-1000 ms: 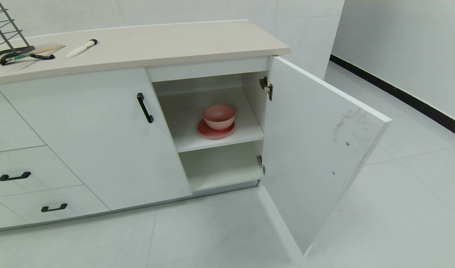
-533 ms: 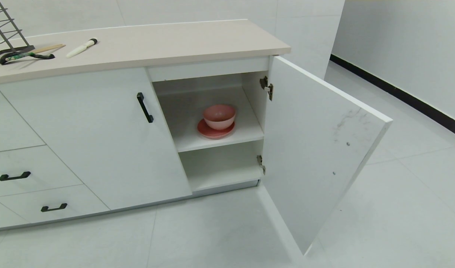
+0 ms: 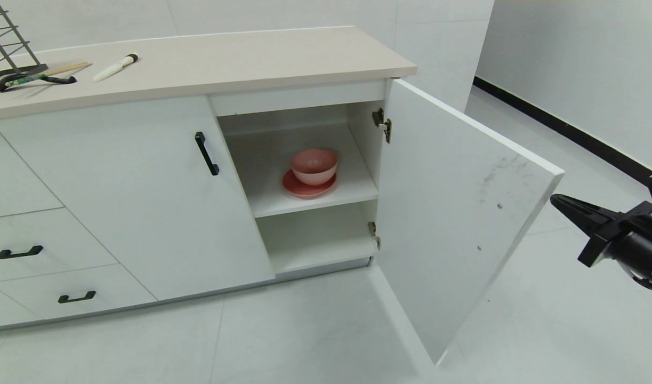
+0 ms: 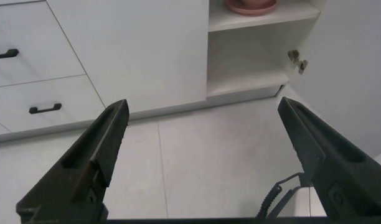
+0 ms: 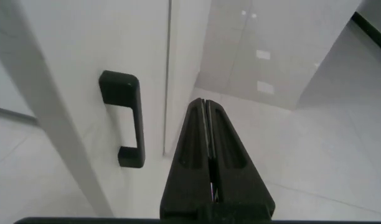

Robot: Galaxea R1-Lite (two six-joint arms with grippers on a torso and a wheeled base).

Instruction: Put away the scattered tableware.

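A white cabinet [image 3: 144, 186] stands on a pale tiled floor [image 3: 304, 341], topped by a beige surface [image 3: 224, 58]. Its right-hand door [image 3: 453, 213] hangs wide open, showing two shelves inside. On the upper shelf [image 3: 272, 200] sits a pink bowl [image 3: 314, 166], upright, resting on a red plate [image 3: 304, 190]; the edge of that plate [image 4: 251, 7] also shows from the left wrist view. The lower shelf [image 3: 315, 250] is below it. The left-hand door [image 3: 118, 202] is shut and carries a vertical black handle [image 3: 207, 153], and further left are drawers with black handles [image 3: 21, 252]. At the far left end of the surface, well apart from the open compartment, lie a white-handled knife [image 3: 115, 68], a wooden stick [image 3: 67, 69] just beside it, and a green and black utensil [image 3: 32, 80] touching the foot of a dark wire rack [image 3: 6, 48]. The right pincer [image 3: 557, 200] is at the right side of the head view, above the floor, pointing toward the outer edge of the open door but not touching it. From its own wrist view the right pincer [image 5: 205, 106] has its two fingers pressed flat together, gripping nothing, near a black door handle [image 5: 125, 118]. The left pincer [image 4: 203, 106] is high over the floor tiles, facing the cabinet front, with its fingers spread wide apart and nothing between them.
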